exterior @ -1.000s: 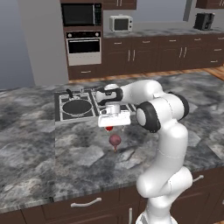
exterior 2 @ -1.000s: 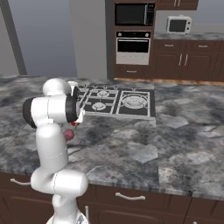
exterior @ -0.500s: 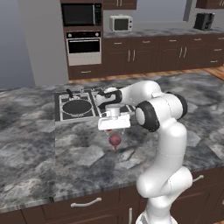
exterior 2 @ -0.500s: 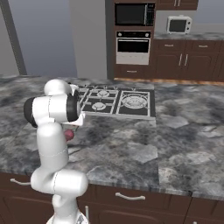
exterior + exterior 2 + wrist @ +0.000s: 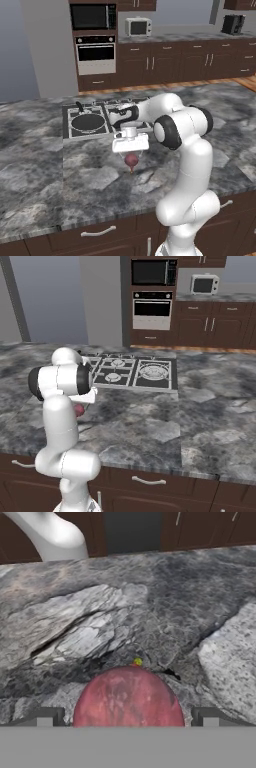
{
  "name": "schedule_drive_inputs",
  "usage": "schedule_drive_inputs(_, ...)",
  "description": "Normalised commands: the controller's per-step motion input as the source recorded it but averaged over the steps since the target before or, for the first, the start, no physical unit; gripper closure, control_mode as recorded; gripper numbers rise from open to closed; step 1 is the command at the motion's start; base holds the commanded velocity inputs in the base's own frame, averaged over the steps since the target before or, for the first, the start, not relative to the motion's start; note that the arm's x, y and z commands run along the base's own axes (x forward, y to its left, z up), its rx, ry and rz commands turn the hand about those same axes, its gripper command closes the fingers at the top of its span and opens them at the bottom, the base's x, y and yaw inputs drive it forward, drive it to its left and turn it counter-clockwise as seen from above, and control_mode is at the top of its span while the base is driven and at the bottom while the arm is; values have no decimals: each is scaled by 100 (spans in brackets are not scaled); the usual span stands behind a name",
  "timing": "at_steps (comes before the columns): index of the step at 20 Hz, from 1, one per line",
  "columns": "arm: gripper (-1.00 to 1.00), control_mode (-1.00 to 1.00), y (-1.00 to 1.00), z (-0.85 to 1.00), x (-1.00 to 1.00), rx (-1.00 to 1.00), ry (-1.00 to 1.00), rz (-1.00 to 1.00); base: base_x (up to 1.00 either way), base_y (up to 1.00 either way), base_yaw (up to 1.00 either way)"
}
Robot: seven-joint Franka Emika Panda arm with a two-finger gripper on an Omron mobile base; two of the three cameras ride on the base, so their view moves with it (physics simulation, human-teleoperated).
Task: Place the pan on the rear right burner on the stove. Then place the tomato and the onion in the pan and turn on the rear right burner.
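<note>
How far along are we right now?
Done: the pan sits on a stove burner. In hand: the open gripper straddles the onion on the counter, not yet closed on it. Left: onion and tomato into the pan, then turn the burner on.

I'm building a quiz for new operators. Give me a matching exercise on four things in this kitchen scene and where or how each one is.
Things:
1. pan
2. onion
3. claw
4. microwave

Places or states:
a. open, jaws on either side of a small ball
b. on the stove
c. built in above the oven
d. on the counter, under the robot's hand

Pairs: 1-b, 2-d, 3-a, 4-c
</note>
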Motion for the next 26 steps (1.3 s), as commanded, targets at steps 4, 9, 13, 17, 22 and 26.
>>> schedule_drive_inputs(4,-100,-100,0,-9,-17,0,1,0,0,0,0)
schedule_drive_inputs(9,-100,-100,0,-1,0,0,0,0,0,0,0)
schedule_drive_inputs(13,100,-100,0,0,0,0,0,0,0,0,0)
schedule_drive_inputs(17,100,-100,0,0,0,0,0,0,0,0,0)
schedule_drive_inputs(22,100,-100,0,13,2,0,4,0,0,0,0)
schedule_drive_inputs(26,100,-100,-12,72,0,0,2,0,0,0,0)
